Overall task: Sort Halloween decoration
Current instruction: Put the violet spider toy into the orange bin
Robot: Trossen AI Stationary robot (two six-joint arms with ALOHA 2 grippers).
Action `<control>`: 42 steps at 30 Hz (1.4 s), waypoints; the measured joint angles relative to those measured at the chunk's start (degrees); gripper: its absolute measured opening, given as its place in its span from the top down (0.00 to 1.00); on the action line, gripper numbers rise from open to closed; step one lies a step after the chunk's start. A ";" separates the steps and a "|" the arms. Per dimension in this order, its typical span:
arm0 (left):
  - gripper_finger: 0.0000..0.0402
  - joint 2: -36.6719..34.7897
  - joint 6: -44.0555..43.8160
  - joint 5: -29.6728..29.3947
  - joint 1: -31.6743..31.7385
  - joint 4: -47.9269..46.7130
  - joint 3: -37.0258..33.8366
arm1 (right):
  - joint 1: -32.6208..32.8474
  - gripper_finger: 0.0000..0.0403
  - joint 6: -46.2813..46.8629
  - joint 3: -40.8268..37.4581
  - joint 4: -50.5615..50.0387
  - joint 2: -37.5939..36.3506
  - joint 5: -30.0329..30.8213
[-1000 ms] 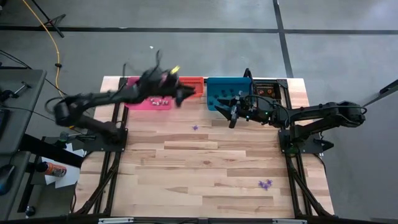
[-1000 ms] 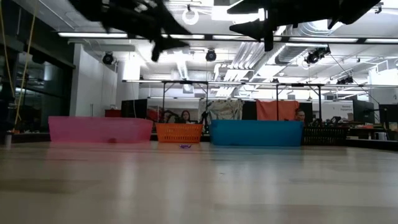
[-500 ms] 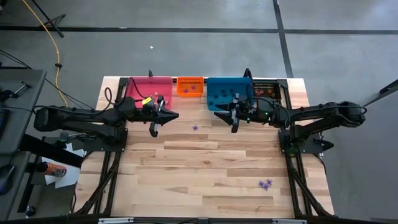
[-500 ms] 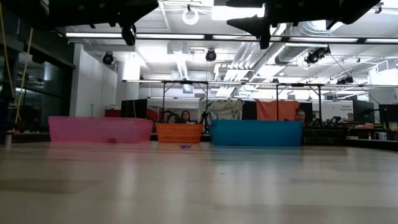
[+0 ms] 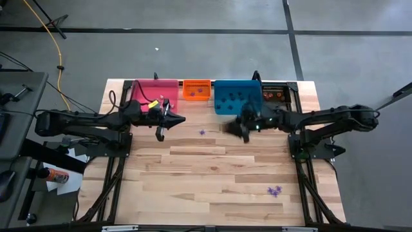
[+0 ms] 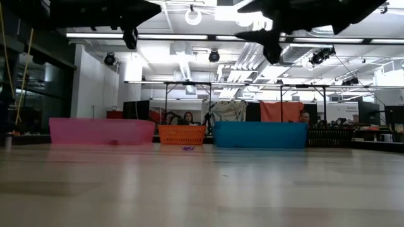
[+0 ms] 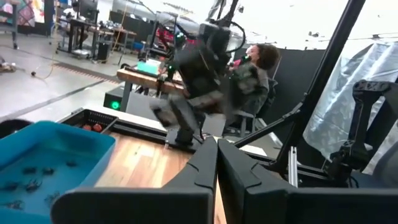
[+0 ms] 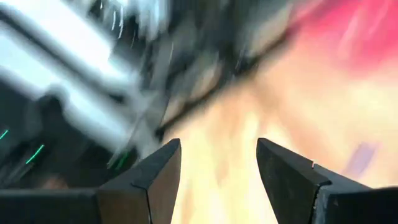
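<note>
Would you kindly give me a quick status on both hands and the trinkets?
Left hand shut, empty, near pink bin. Right hand open, beside blue bin. Tiny purple trinket lies between them; nothing blocking.

Bright ceiling strip lights, even lighting; right wrist view motion-blurred

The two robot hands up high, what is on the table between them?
In the high view, one tiny purple trinket lies on the bare wooden table between the left gripper and the right gripper. Nothing else lies there.
</note>
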 joint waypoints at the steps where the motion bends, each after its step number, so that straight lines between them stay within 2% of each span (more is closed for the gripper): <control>1: 1.00 0.00 0.00 -0.04 0.00 -0.34 0.00 | 0.88 0.49 2.91 0.02 -3.79 0.00 -4.10; 3: 1.00 0.00 -0.04 -0.06 0.00 -0.76 0.00 | 3.90 0.49 9.59 0.02 -12.72 0.00 -8.79; 5: 1.00 0.00 -0.08 -0.06 0.00 -0.82 0.00 | 8.25 0.49 16.37 0.02 -22.32 0.10 -10.48; 8: 1.00 0.00 -0.07 -0.07 0.00 -1.06 0.02 | 16.48 0.49 27.47 0.00 -36.22 0.16 -10.27; 11: 1.00 0.00 -0.09 -0.06 0.00 -1.38 0.02 | 25.39 0.49 41.72 0.00 -45.07 0.71 -8.52; 16: 1.00 0.00 -0.09 -0.06 0.00 -1.91 0.04 | 38.10 0.49 64.89 -0.78 -49.24 3.48 -7.38; 21: 1.00 0.02 -0.09 -0.04 0.07 -2.28 0.04 | 44.52 0.49 78.61 -2.74 -51.38 6.53 -7.53; 26: 1.00 0.02 -0.13 -0.04 0.11 -2.28 0.04 | 45.65 0.49 82.53 -3.26 -54.63 8.51 -8.96; 30: 1.00 0.01 -1.09 -0.04 0.11 -2.35 0.04 | 45.70 0.49 80.30 -3.26 -53.84 11.41 -12.76; 39: 1.00 0.02 -1.64 -0.02 0.41 -3.36 0.04 | 45.63 0.50 79.86 -2.91 -50.09 18.52 -12.44; 42: 1.00 0.02 -1.64 0.04 0.82 -3.52 0.04 | 45.63 0.55 79.84 -2.80 -51.21 19.30 -12.13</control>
